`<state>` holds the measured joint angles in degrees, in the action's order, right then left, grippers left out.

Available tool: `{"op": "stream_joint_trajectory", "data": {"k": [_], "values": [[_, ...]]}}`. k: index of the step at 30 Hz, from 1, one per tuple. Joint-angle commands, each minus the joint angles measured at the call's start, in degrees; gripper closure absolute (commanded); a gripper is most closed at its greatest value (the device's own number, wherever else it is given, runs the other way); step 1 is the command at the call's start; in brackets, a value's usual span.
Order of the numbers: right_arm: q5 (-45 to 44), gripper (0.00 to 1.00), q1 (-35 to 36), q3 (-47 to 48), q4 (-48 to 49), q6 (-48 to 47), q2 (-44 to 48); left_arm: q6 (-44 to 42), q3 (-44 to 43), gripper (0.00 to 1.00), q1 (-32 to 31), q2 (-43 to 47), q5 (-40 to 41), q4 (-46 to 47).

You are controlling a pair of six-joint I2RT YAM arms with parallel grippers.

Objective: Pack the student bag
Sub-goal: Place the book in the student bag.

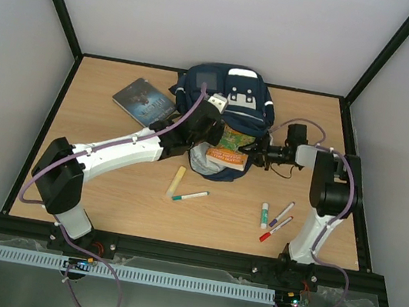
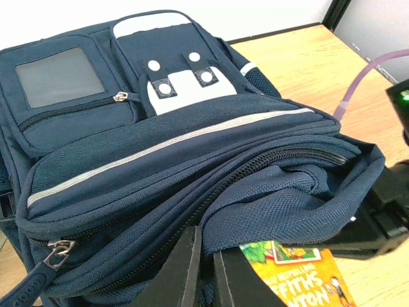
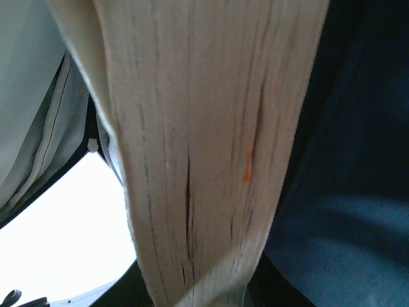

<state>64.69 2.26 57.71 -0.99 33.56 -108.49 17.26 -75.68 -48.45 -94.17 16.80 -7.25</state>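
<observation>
Top view: the navy student bag [image 1: 233, 96] lies at the upper centre of the table [image 1: 121, 187]. An orange book [image 1: 229, 148] sits in its mouth, and the right gripper [image 1: 261, 151] is clamped on the book's right edge.

Left wrist view: at bottom centre, the left gripper [image 2: 206, 259] is closed, pinching the bag's opening rim.

Right wrist view: blurred page edges fill the frame.

Left arm [image 1: 127, 149] stretched diagonally forward, left gripper [image 2: 206, 251] closed, right arm [image 1: 328, 190] bent inward, right gripper [image 1: 258, 151] clamped on book [image 1: 228, 149].
</observation>
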Motion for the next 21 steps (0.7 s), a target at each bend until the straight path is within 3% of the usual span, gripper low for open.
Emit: {"op": "stream_joint_trajectory", "data": {"k": [1,6,16,21], "values": [[-4.26,0.93,1.41,7.37,-5.15,-5.63,-5.49,1.60,-0.85,0.98,-0.61,1.57,-2.74,6.42],[-7.22,0.82,1.52,10.77,-11.28,-9.41,-6.29,1.89,0.43,0.98,-0.61,2.03,-2.13,6.79],[-14.64,0.42,1.52,12.11,-20.92,-17.95,0.22,1.32,1.14,0.98,-0.62,2.39,-1.56,6.81],[-19.89,0.35,1.52,9.87,-25.06,-23.13,7.15,0.76,1.66,0.98,-0.56,2.93,-1.08,6.72]]}}
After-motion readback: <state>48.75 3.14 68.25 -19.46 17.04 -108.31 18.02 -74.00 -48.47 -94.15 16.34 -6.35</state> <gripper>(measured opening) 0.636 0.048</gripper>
